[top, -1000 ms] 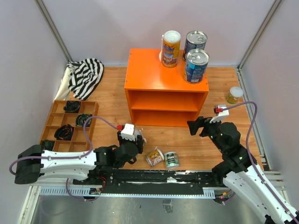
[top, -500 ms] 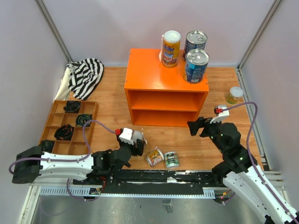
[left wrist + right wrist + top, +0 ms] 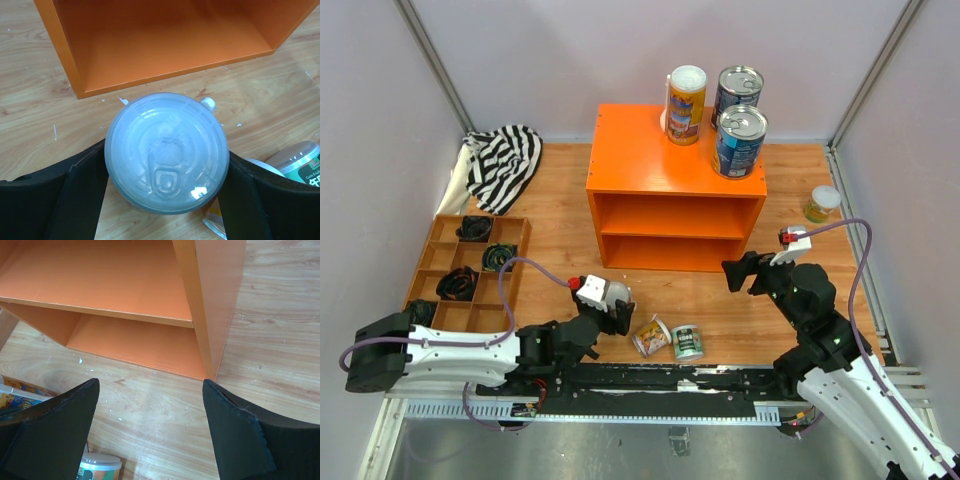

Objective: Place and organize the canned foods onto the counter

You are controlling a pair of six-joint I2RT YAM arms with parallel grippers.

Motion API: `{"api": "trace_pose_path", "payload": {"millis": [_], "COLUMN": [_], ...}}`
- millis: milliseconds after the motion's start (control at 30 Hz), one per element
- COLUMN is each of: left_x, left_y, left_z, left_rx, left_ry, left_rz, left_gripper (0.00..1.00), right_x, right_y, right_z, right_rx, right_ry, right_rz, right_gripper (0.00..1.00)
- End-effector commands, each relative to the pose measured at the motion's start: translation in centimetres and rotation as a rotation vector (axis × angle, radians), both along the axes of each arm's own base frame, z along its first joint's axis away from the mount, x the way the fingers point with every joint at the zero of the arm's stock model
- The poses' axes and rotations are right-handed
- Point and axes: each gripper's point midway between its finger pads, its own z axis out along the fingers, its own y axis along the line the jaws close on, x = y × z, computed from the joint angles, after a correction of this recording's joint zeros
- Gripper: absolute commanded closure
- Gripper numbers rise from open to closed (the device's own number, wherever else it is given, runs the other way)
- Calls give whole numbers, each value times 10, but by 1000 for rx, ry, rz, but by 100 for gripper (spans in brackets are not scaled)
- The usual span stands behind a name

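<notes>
My left gripper (image 3: 608, 304) is open around a can with a translucent white lid (image 3: 167, 150), its black fingers (image 3: 55, 195) on both sides. The can stands on the floor just in front of the orange counter (image 3: 675, 185). On the counter's top stand a tall yellow can (image 3: 686, 105) and two blue cans (image 3: 737, 95) (image 3: 740, 140). A yellow can (image 3: 651, 336) and a green can (image 3: 687, 342) lie near the front edge. A small yellow can (image 3: 823, 203) stands at the right. My right gripper (image 3: 740, 272) is open and empty by the counter's right front corner (image 3: 210, 340).
A brown compartment tray (image 3: 430, 270) with dark items sits at the left, and a striped cloth (image 3: 505, 160) lies behind it. The green can (image 3: 97, 467) shows below my right gripper's left finger. Walls close in at both sides and at the back.
My left gripper has moved slightly right and toward the counter to come around the can. The right arm has not moved.
</notes>
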Motion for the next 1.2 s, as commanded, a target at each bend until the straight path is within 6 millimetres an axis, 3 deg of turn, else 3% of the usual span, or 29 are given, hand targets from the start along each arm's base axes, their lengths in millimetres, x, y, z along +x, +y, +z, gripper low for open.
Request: {"api": "trace_pose_path", "payload": {"millis": [0,267,533,633,800,967,1167], "left_x": [0,0,-1,-2,-5,-11,-23], "left_y": [1,8,15,14,13,7,-6], "left_z": [14,21,23,29,41,57,89], "left_rx": [-52,-39,-58,-72,-93,-90,-49], "left_ry": [-40,-84,-115,-131,-152,-178,-224], "left_rz": [20,52,68,61,52,36,11], "left_gripper": [18,20,35,43,49,76,88], "right_x": [-2,-2,-1,-1,-1,-1,0], "right_y": [0,0,1,1,-1,-4,-5], "right_z": [1,0,-1,-2,-3,-6,-10], "right_rx": [-9,-11,-13,-14,-24,-32,-46], "right_ry": [-9,-5,-1,2,6,6,17], "right_rz": [4,4,4,4,-2,-14,-23], "right_gripper": [15,15,15,15,15,15,15]}}
